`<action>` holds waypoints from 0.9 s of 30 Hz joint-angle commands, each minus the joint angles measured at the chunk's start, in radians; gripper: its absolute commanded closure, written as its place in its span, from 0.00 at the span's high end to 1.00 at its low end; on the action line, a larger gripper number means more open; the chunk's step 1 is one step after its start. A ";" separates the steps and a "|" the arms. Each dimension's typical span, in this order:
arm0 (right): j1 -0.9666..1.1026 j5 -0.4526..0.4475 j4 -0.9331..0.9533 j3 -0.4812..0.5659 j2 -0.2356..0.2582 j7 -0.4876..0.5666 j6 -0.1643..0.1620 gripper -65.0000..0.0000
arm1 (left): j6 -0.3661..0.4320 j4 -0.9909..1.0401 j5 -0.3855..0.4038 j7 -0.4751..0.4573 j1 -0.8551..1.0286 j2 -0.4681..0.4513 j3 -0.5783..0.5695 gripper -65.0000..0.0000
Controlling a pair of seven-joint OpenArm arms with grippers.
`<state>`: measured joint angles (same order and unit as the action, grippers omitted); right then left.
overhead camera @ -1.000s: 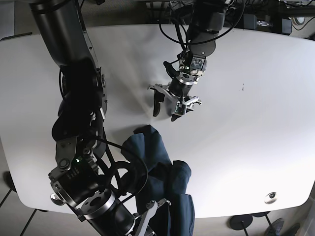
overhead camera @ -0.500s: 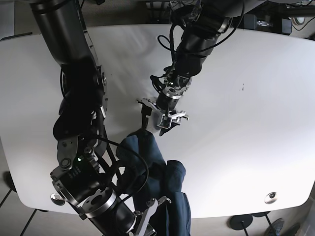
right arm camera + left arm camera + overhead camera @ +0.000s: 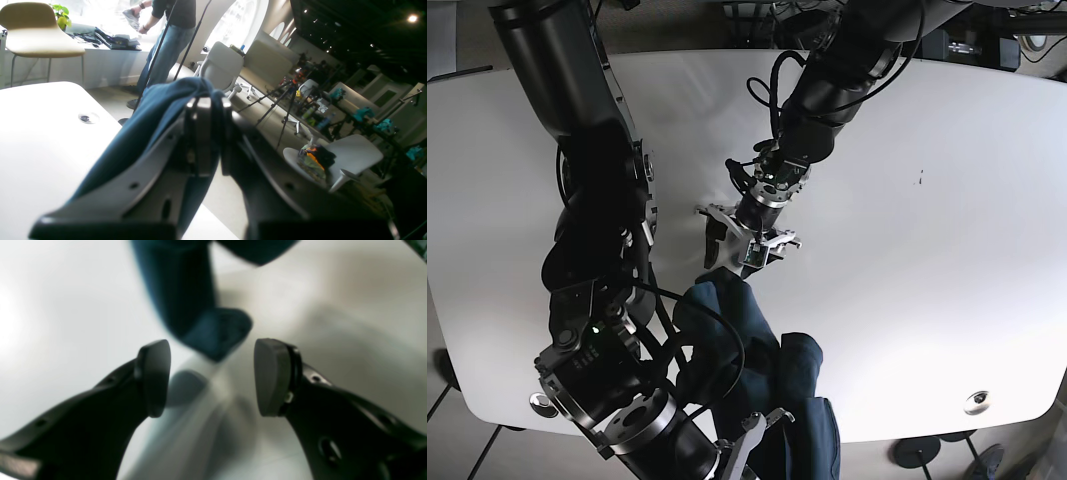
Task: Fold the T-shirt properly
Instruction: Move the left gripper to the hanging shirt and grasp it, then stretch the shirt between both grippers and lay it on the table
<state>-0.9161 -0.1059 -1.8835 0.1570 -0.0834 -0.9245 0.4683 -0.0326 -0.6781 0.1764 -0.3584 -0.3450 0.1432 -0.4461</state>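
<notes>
Shirt: the crumpled dark blue cotton T-shirt lies bunched at the near edge of the white desk.
Left gripper: fingers wide, just short of a cloth corner.
Right gripper: fingers clamped on fabric.
Progress: no fold visible; everything remains.
Hidden: shirt's layout; the left wrist view is blurred.

T-shirt: soft dark blue cloth, matt, w/ folds. Table: smooth white top, slight gloss, reflects light. Left gripper: matt black plastic fingers, smooth pads. Right gripper: grey matt plastic, metal-looking plate.
</notes>
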 commanded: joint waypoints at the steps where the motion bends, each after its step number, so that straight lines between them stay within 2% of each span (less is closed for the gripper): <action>1: -0.041 -0.001 -0.011 -0.004 -0.002 0.035 -0.012 0.03 | 0.001 -0.013 0.048 -0.029 -0.058 0.014 -0.015 0.57; 3: -0.041 -0.001 -0.011 -0.004 -0.003 0.035 -0.012 0.03 | 0.001 -0.013 0.076 -0.027 -0.068 0.014 -0.015 0.57; 9: -0.042 -0.001 -0.011 -0.004 -0.003 0.035 -0.012 0.03 | 0.003 0.022 0.079 -0.020 -0.119 0.014 -0.010 0.55; 10: -0.042 -0.001 -0.011 -0.004 -0.003 0.035 -0.012 0.03 | 0.003 0.037 0.079 -0.003 -0.121 0.014 -0.010 0.47; 11: -0.042 -0.001 -0.011 -0.004 -0.003 0.035 -0.012 0.03 | 0.003 0.047 0.079 0.028 -0.122 0.014 -0.010 0.33; 12: -0.042 0.001 -0.011 -0.007 0.000 0.035 -0.013 0.03 | 0.003 0.047 0.081 0.054 -0.127 0.014 -0.010 0.09; 13: -0.042 0.001 -0.004 -0.007 0.003 0.035 -0.013 0.03 | 0.003 0.047 0.081 0.057 -0.127 0.014 -0.010 0.00; 15: -0.042 0.001 0.023 -0.010 0.006 0.038 -0.013 0.03 | 0.003 0.037 0.082 0.057 -0.127 0.009 -0.009 0.03; 18: -0.042 0.002 0.048 -0.010 0.030 0.048 -0.013 0.03 | 0.003 -0.088 0.082 0.058 -0.068 -0.060 -0.007 0.02; 20: -0.036 0.002 0.052 -0.010 0.043 0.092 -0.015 0.03 | 0.003 -0.157 0.082 0.060 -0.050 -0.086 -0.007 0.02; 22: -0.039 0.030 0.095 -0.010 0.052 0.103 -0.015 0.03 | 0.003 -0.208 0.082 0.061 -0.032 -0.123 -0.007 0.02; 25: -0.044 0.096 0.184 -0.012 0.055 0.180 -0.015 0.03 | 0.003 -0.315 0.085 0.134 0.002 -0.185 0.003 0.02; 27: -0.044 0.136 0.250 -0.046 0.057 0.249 -0.013 0.03 | -0.005 -0.398 0.134 0.180 0.040 -0.224 0.073 0.02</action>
<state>-0.9134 0.0284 -1.6173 0.1131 -0.0257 -0.7036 0.4694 -0.0441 -1.0576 0.3141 -0.1474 -0.2798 -0.0765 -0.3695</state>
